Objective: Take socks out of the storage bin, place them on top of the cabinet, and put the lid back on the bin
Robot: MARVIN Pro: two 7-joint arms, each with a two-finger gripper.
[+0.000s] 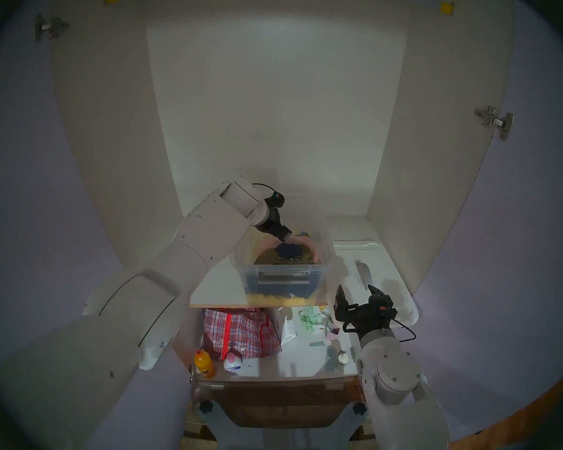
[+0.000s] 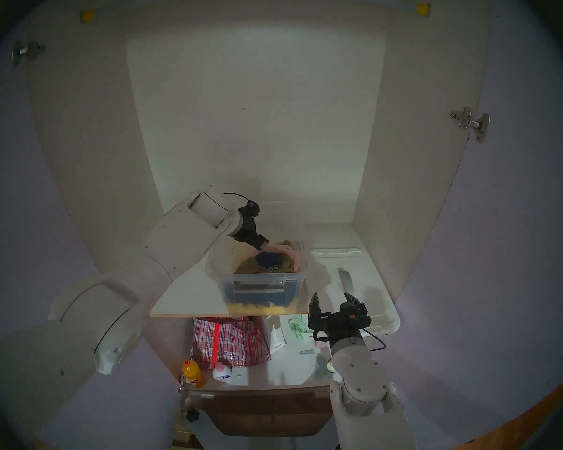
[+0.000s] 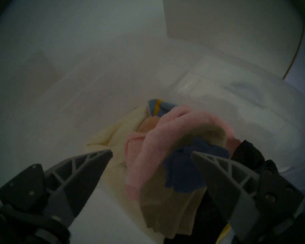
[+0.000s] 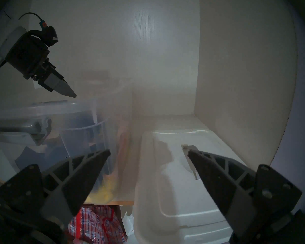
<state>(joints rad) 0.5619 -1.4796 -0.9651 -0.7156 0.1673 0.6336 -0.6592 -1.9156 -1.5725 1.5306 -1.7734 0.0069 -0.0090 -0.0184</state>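
Note:
The clear storage bin (image 1: 281, 277) stands open on the cabinet's white shelf (image 1: 218, 287). The navy socks (image 1: 288, 248) lie inside on an olive-brown garment, next to a pink garment (image 3: 165, 138). My left gripper (image 3: 151, 152) is open just above the bin's contents. The socks (image 3: 185, 169) lie below its right finger, not gripped. The white lid (image 1: 384, 277) lies flat on the shelf right of the bin, its grey strap handle (image 1: 363, 270) up. My right gripper (image 1: 355, 288) is open and empty, hovering over the lid's front part (image 4: 174, 176).
The cabinet's side panels and back wall close in the shelf, with a metal hinge (image 1: 494, 121) at the right. Below the shelf's front edge stand a red plaid bag (image 1: 241, 332), an orange bottle (image 1: 204, 363), a white bottle (image 1: 233, 362) and small clutter.

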